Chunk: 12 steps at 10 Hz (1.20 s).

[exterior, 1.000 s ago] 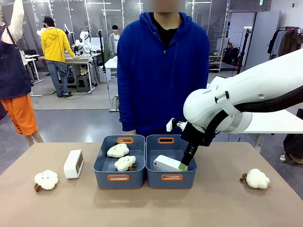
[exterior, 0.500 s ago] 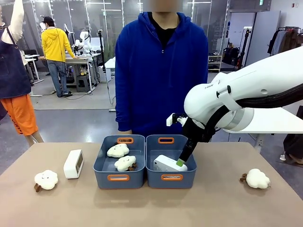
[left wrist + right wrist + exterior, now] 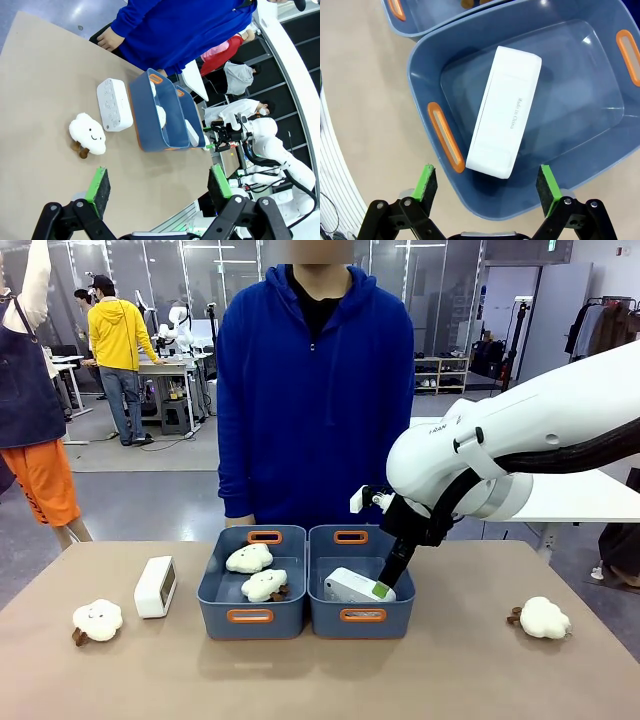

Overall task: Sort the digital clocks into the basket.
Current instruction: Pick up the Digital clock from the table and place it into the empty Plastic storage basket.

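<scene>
One digital clock (image 3: 505, 112), a white rounded box, lies tilted inside the right basket (image 3: 580, 75), free of my fingers. My right gripper (image 3: 487, 185) hangs open just above it, its green pads (image 3: 426, 182) wide apart. From the front, this clock (image 3: 348, 586) leans in the basket (image 3: 340, 617) with my right gripper (image 3: 384, 590) at its right end. A second digital clock (image 3: 155, 586) stands on the table left of the bins, also seen as a white box (image 3: 114, 104) in the left wrist view. My left gripper (image 3: 158, 183) is open high over the table.
The left bin (image 3: 250, 617) holds two plush sheep (image 3: 249, 558). More plush sheep lie on the table at the left (image 3: 97, 619) and right (image 3: 543, 617). A person in a blue hoodie (image 3: 315, 390) stands at the far edge behind the bins.
My right gripper has opened and let go of the clock, which now rests in the basket. The right arm has lifted slightly. The person has shifted to the left.
</scene>
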Tool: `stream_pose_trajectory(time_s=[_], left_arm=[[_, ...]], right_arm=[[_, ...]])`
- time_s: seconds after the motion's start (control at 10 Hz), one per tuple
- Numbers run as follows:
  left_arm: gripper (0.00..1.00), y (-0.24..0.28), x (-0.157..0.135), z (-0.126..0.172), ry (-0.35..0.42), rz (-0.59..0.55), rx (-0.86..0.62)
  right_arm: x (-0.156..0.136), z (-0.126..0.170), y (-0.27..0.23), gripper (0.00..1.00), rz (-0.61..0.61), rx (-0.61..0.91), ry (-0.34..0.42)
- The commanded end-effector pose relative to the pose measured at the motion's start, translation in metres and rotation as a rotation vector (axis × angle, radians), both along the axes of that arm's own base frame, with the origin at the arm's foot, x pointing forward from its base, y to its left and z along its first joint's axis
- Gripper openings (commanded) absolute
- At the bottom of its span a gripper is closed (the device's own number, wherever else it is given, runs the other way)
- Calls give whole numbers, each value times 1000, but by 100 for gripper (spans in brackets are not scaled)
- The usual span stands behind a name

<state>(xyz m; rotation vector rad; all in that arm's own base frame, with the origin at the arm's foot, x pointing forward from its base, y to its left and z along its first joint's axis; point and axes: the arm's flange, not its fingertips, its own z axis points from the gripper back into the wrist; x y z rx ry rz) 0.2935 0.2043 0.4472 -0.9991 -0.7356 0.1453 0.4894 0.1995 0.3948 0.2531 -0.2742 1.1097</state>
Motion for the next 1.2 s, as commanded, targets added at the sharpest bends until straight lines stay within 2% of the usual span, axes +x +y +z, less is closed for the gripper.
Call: stream_pose_trajectory(time_s=[0.0,0.2,0.3,0.5,0.6,0.8,1.0,1.1], left_arm=[[100,1,2,1,-21,-2,-18],[100,1,2,1,-21,-2,-18],[100,1,2,1,-21,-2,-18],[100,1,2,1,-21,-2,-18],[100,1,2,1,-21,-2,-18],[100,1,2,1,-21,-2,-18],[100,1,2,1,-21,-2,-18],[100,1,2,1,-21,-2,-18]], right_arm=[[1,0,0,100,8,-10,-1],[0,0,0,100,1,-1,0],[-19,35,-19,100,-4,115,-26],[-56,91,-79,100,-51,294,-7],[-71,106,-107,100,-83,402,-13],[-98,110,-164,100,-203,585,-14],[-132,93,-223,100,-370,810,-21],[-142,84,-243,100,-435,864,1]])
